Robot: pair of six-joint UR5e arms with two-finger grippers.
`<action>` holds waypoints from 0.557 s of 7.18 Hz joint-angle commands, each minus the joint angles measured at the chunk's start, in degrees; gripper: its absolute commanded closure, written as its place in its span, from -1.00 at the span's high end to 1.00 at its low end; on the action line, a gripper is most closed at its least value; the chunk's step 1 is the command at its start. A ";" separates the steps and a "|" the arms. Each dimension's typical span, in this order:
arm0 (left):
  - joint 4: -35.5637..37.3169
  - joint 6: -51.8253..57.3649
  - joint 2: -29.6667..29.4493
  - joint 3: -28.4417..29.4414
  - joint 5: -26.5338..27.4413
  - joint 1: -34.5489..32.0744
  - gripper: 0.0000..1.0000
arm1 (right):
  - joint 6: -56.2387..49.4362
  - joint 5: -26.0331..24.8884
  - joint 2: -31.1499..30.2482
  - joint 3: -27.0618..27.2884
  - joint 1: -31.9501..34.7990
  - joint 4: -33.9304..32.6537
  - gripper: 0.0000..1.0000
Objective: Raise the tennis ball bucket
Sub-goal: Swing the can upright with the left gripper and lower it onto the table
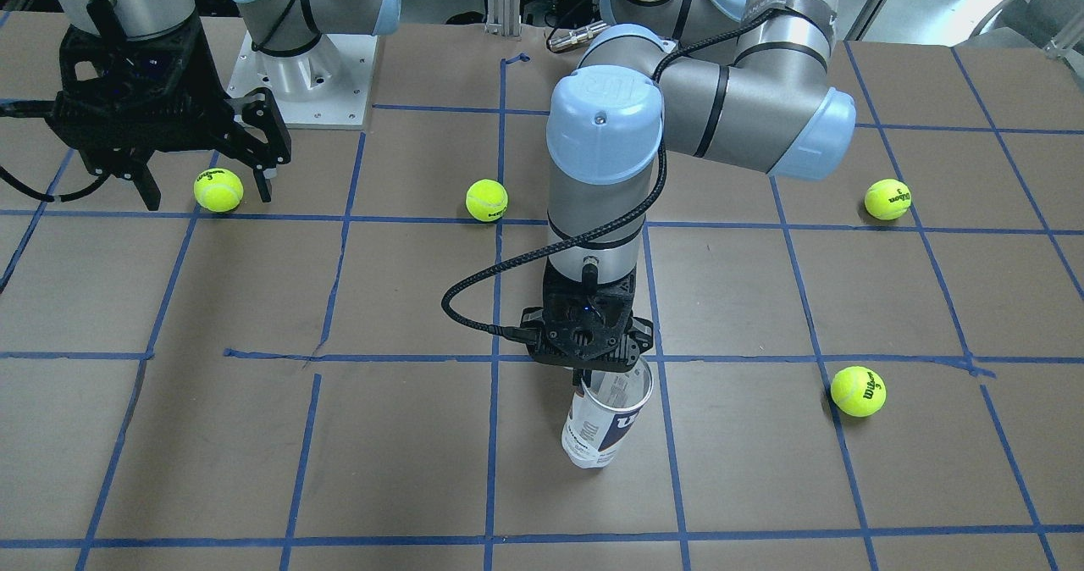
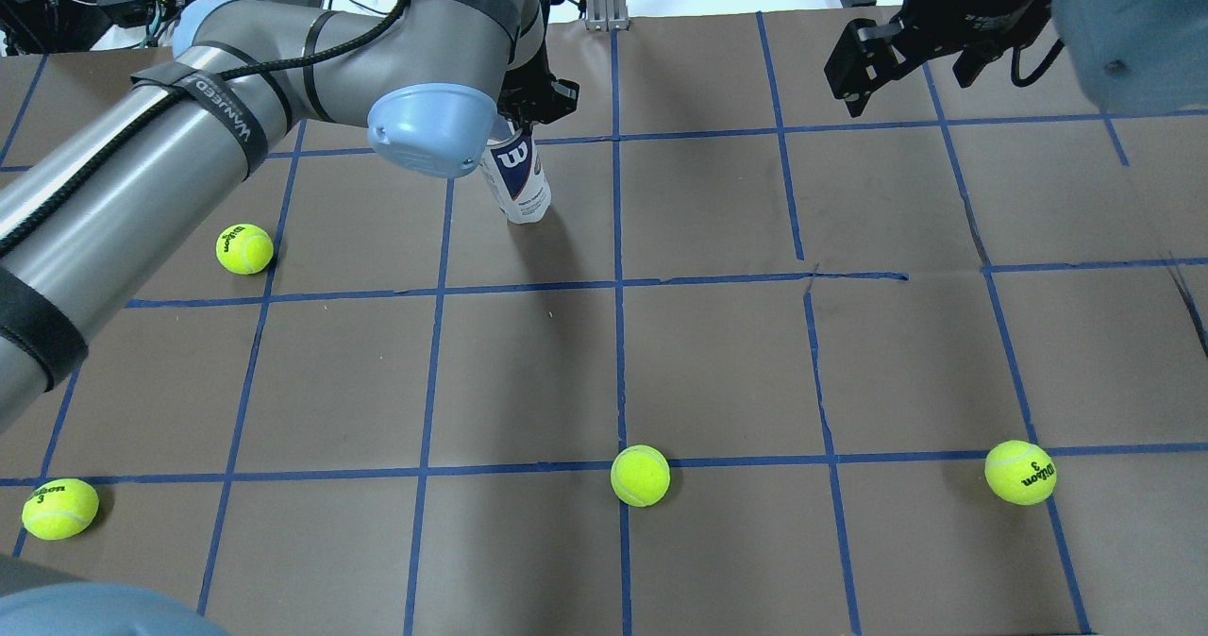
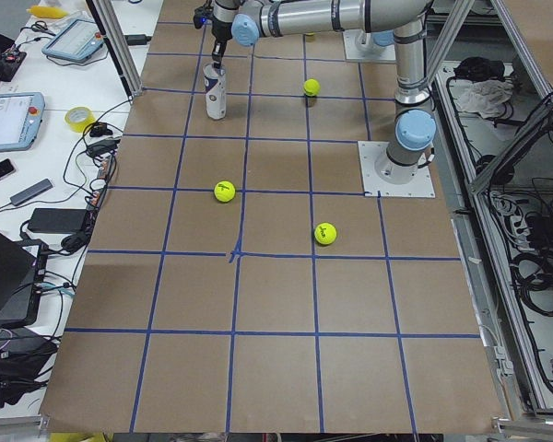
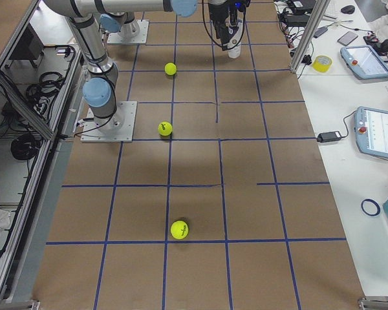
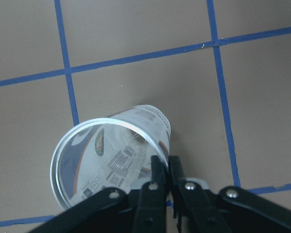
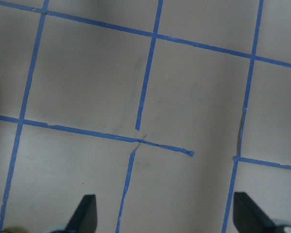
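Currently the left pincer [image 5: 166, 164] is clamped on the rim wall of the tennis ball bucket [image 1: 603, 423], near-upright at the far side of the tabletop [image 1: 339, 452]. Held by one thin edge, it may swing or slip free when raised. The right pincer [image 6: 166, 206] hangs wide open, empty.

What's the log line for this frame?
left gripper: shut on tennis ball bucket rim | bucket: tilted | right gripper: open, empty
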 commanded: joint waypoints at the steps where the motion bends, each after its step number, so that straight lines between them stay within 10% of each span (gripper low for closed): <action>1: 0.30 0.00 -0.44 0.08 0.31 -0.05 -0.29 | -0.01 -0.02 0.04 0.02 0.08 -0.03 1.00; 2: 0.21 -0.26 -0.45 0.00 0.31 -0.14 0.99 | -0.01 0.07 0.04 0.11 0.08 0.14 1.00; 4: -0.83 -0.70 1.91 1.04 0.14 -0.40 1.00 | 0.08 0.16 -0.05 0.20 0.17 0.14 1.00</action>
